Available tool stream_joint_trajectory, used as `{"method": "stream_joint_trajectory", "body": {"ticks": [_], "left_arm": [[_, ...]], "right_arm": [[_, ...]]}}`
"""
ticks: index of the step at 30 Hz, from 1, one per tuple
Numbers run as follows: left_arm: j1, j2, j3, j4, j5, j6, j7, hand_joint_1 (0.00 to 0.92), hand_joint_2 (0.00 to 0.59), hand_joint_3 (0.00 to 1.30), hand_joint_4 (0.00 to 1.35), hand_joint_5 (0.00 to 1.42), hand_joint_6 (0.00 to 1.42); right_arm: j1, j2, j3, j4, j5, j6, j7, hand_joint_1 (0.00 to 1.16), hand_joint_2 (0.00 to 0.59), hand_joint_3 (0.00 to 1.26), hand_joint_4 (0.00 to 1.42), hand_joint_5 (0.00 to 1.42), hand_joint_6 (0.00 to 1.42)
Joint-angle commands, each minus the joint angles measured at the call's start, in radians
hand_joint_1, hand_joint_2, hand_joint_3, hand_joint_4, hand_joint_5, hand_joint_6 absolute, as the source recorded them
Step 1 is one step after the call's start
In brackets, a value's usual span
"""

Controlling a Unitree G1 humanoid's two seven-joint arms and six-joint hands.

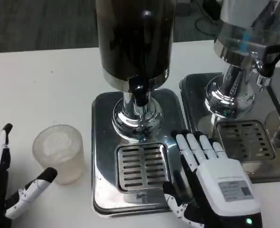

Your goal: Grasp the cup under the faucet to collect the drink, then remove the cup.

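Clear plastic, the cup [60, 152] stands left of the drip grate [141, 166], not under the faucet [140, 92]. Your left hand [9, 183] flanks it, fingers spread, empty; your right hand [211, 183] rests flat beside the grate, likely waiting.

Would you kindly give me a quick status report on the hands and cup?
Left hand open beside cup, not gripping. Right hand open on dispenser base. Cup empty, left of drip grate.

cup [60, 153] left of dispenser base [101, 156] | second dispenser [244, 57] right
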Motion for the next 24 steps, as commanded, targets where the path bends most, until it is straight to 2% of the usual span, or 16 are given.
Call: {"method": "stream_joint_trajectory", "body": {"ticks": [1, 10, 16, 24], "left_arm": [[-0.055, 0.005, -0.053, 0.050, 0.035, -0.006, 0.008, 0.092, 0.000, 0.00, 0.00, 0.00, 0.00], [-0.137, 0.023, -0.106, 0.139, 0.048, -0.009, 0.008, 0.149, 0.000, 0.00, 0.00, 0.00, 0.00], [-0.177, 0.012, -0.122, 0.186, 0.036, -0.021, 0.022, 0.200, 0.004, 0.00, 0.00, 0.08, 0.05], [-0.213, 0.011, -0.146, 0.232, 0.036, -0.061, 0.033, 0.220, 0.008, 0.00, 0.00, 0.16, 0.11]], "right_arm": [[-0.003, 0.006, -0.006, -0.001, 0.000, 0.005, -0.003, 0.45, 0.422, 0.00, 0.00, 0.00, 0.03], [0.005, 0.017, -0.003, -0.004, -0.005, 0.015, -0.002, 0.45, 0.422, 0.00, 0.00, 0.00, 0.04], [0.005, 0.021, 0.000, -0.006, -0.009, 0.017, 0.001, 0.45, 0.422, 0.00, 0.00, 0.00, 0.05], [0.009, 0.019, 0.000, -0.013, -0.008, 0.021, 0.010, 0.46, 0.410, 0.01, 0.00, 0.00, 0.06]]}}
